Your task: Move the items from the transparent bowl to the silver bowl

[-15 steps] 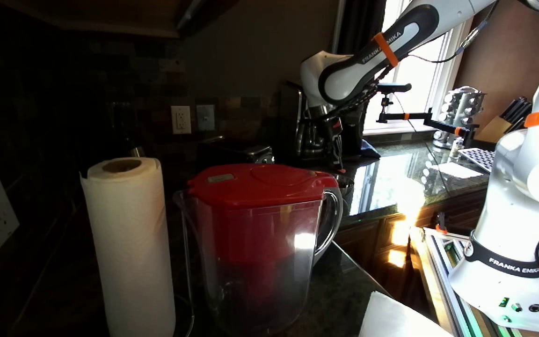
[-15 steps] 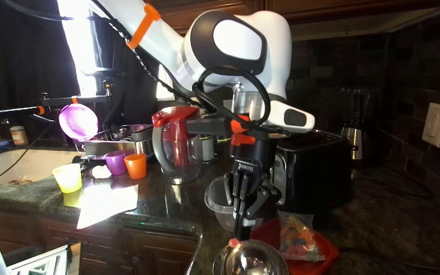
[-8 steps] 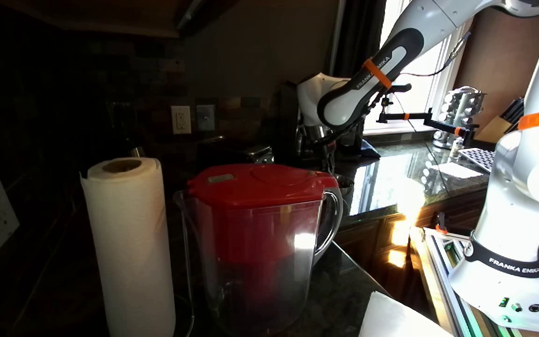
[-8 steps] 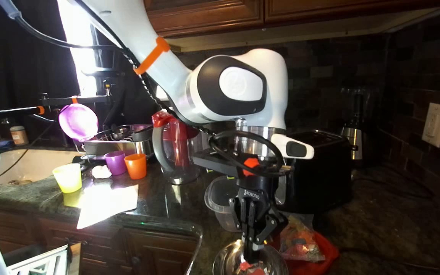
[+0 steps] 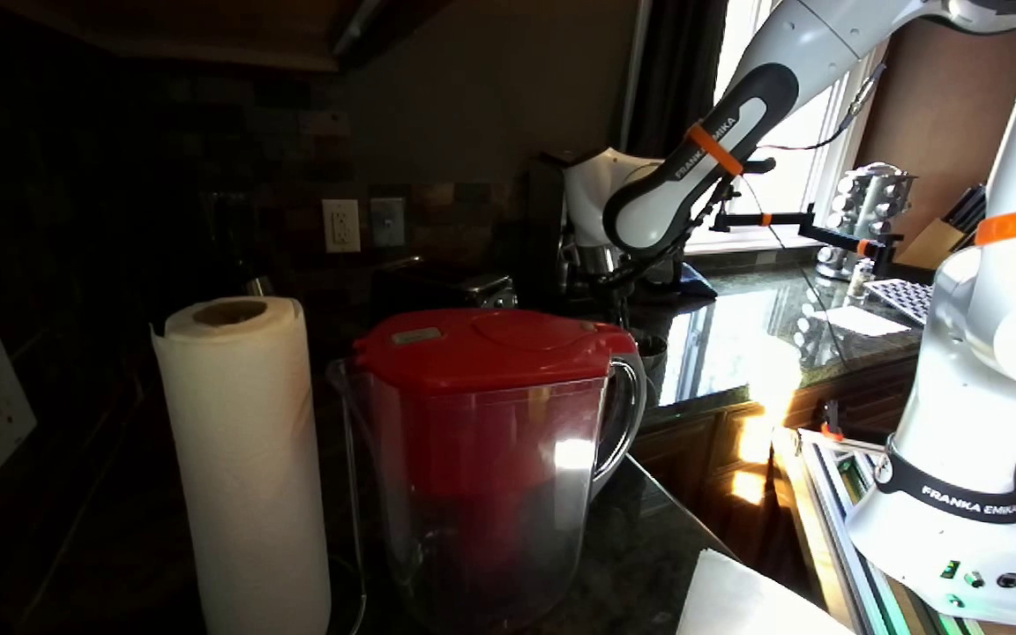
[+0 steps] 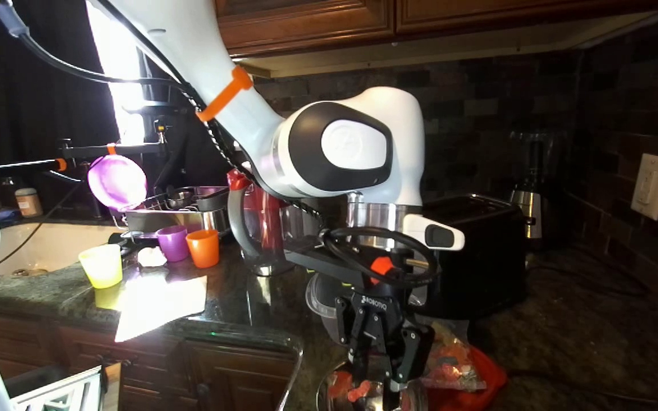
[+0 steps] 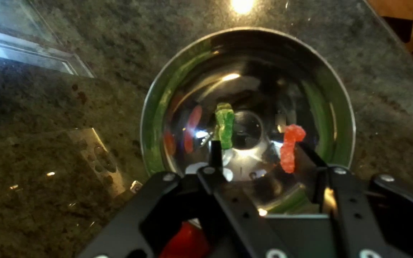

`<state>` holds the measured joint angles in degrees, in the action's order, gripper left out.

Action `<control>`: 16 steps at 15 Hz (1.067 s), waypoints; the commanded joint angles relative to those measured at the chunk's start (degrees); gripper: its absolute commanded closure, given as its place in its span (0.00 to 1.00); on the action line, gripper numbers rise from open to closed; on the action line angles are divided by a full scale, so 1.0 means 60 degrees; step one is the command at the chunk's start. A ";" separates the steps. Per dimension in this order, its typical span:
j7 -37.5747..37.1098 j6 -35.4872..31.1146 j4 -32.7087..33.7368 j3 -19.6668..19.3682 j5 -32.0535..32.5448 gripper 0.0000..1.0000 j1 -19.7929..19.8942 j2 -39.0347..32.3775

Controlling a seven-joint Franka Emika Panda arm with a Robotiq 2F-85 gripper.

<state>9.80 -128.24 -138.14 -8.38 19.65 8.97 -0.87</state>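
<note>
Lowered since the frame a second ago, the gripper (image 7: pixel 261 154) now reaches down to the silver bowl (image 7: pixel 264 95), and its fingers, then pinched on a red piece, have parted. They stand partway apart with nothing clasped between them. Close by the finger toward the right of the wrist view, within the bowl's rim, is the red gummy piece (image 7: pixel 290 148); whether it touches that finger I cannot tell. A green gummy piece (image 7: pixel 224 125) lies in the bottom of the bowl, near the opposite finger.

Just beside the silver bowl, a red dish (image 6: pixel 492 372) carries a clear bag (image 6: pixel 456 368) of coloured bits. Behind the gripper in an exterior view, and partly hidden by it, the transparent bowl (image 6: pixel 320 302) stands on the worktop (image 6: pixel 580 337); its contents cannot be made out. Farther back are a black toaster (image 6: pixel 477 262) and a red-lidded pitcher (image 5: pixel 490 397), seen in both exterior views, with a paper towel roll (image 5: pixel 248 467) upright near it. Well apart, toward the sink (image 6: pixel 60 240), stand an orange cup (image 6: pixel 203 249), a purple cup (image 6: pixel 173 244) and a yellow cup (image 6: pixel 100 266).
</note>
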 commanded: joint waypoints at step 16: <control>0.0189 -0.0241 -0.0952 -0.0305 -0.0407 0.00 0.0251 0.1210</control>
<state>12.26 -128.23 -140.73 -9.93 18.69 10.46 4.24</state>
